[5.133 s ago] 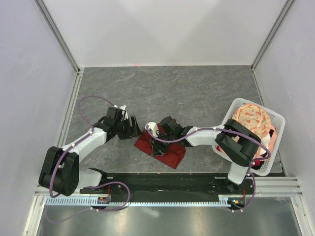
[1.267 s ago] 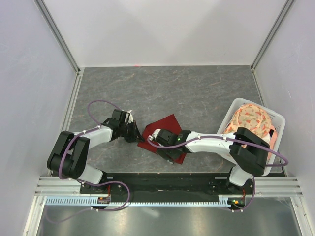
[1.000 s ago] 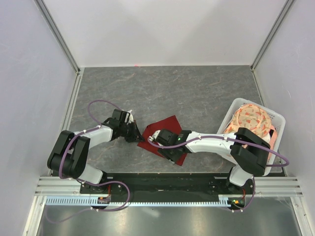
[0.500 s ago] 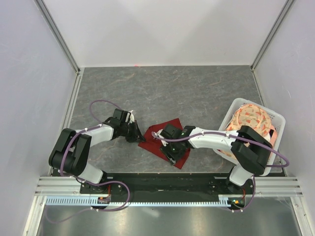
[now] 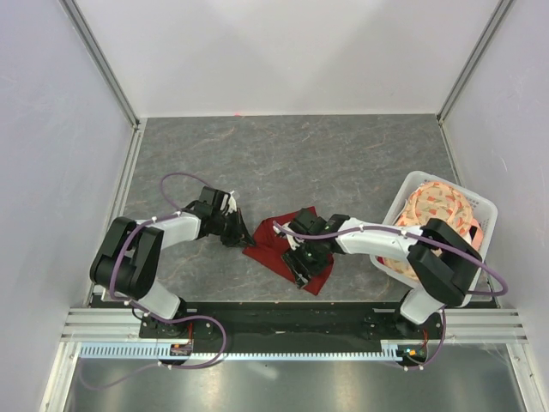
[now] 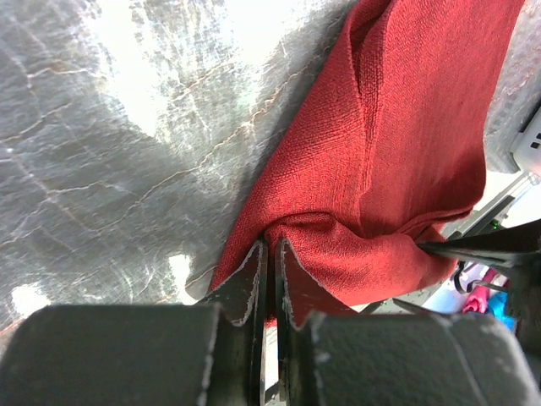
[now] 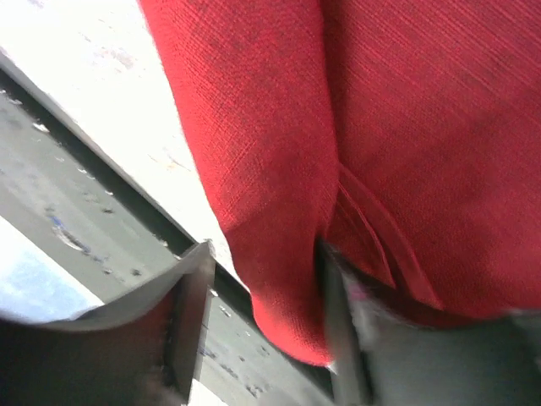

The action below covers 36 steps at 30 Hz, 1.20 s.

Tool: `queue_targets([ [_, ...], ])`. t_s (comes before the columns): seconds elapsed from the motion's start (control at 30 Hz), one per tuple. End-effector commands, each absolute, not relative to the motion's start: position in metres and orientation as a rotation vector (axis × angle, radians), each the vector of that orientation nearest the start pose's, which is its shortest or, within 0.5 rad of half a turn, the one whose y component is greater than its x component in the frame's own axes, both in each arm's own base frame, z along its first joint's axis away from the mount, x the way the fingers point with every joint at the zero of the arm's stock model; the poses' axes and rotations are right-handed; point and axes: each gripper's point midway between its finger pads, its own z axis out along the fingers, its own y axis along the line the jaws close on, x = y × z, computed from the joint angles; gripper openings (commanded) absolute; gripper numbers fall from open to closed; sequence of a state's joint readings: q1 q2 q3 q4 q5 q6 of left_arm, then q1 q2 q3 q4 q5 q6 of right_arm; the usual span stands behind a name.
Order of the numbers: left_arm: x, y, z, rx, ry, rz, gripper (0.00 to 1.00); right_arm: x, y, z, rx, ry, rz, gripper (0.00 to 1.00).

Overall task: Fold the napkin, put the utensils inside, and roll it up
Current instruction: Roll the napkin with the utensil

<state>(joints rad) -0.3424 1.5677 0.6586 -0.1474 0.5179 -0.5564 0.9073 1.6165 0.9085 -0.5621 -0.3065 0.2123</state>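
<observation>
Step in hand: folding the napkin (image 5: pixel 287 249); this is my judgement, as no fold is finished yet.
Napkin place: on the table (image 5: pixel 343 163), near the front edge, between the two arms, partly bunched.
Spoon: I do not see it in any view.
Left hand (image 5: pixel 238 230): fingers (image 6: pixel 254 271) pressed together, pinching the left corner of the cloth.
Right hand (image 5: pixel 304 257): spread over the near edge. A fold of cloth (image 7: pixel 406 127) lies between the fingers (image 7: pixel 190 288), and a gap shows on one side, so it is not clamped.
How to do well: close the right hand fully on the fold first. Keep the left pinch firm as an anchor, then lift low and carry the edge over so the layers lie flat and do not bunch more.
Risk: soft cloth can slip out of a half-closed hand.
Change from about one second ago: the right hand has moved to the right along the cloth. The far flap looks smaller and less flat, and the left hand keeps the same corner.
</observation>
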Motion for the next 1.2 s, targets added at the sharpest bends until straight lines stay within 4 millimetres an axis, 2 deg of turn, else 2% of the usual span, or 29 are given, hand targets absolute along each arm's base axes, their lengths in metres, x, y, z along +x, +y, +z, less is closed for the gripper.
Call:
queue_targets([
  [0.0, 0.226, -0.177, -0.014, -0.102, 2.857, -0.784, 0.02, 0.144, 0.257, 0.054, -1.106, 2.697, 0.466, 0.70],
  [0.07, 0.227, -0.177, -0.013, -0.101, 2.856, -0.789, 0.02, 0.155, 0.270, 0.078, -1.129, 2.583, 0.435, 0.76],
  [0.13, 0.226, -0.178, -0.013, -0.096, 2.856, -0.791, 0.02, 0.163, 0.283, 0.093, -1.152, 2.468, 0.358, 0.80],
  [0.27, 0.227, -0.178, -0.012, -0.096, 2.849, -0.789, 0.02, 0.180, 0.303, 0.100, -1.147, 2.288, 0.231, 0.82],
  [0.37, 0.228, -0.177, -0.009, -0.099, 2.839, -0.787, 0.02, 0.188, 0.319, 0.097, -1.144, 2.190, 0.195, 0.82],
  [0.53, 0.228, -0.178, -0.009, -0.098, 2.841, -0.790, 0.02, 0.185, 0.343, 0.078, -1.226, 2.132, 0.255, 0.79],
  [0.73, 0.230, -0.178, -0.008, -0.099, 2.832, -0.787, 0.02, 0.176, 0.353, 0.056, -1.310, 2.135, 0.305, 0.72],
  [0.97, 0.231, -0.180, -0.008, -0.090, 2.829, -0.804, 0.02, 0.175, 0.349, 0.027, -1.341, 2.190, 0.264, 0.69],
  [1.17, 0.233, -0.182, 0.000, -0.067, 2.793, -0.830, 0.02, 0.171, 0.337, 0.003, -1.340, 2.296, 0.304, 0.54],
])
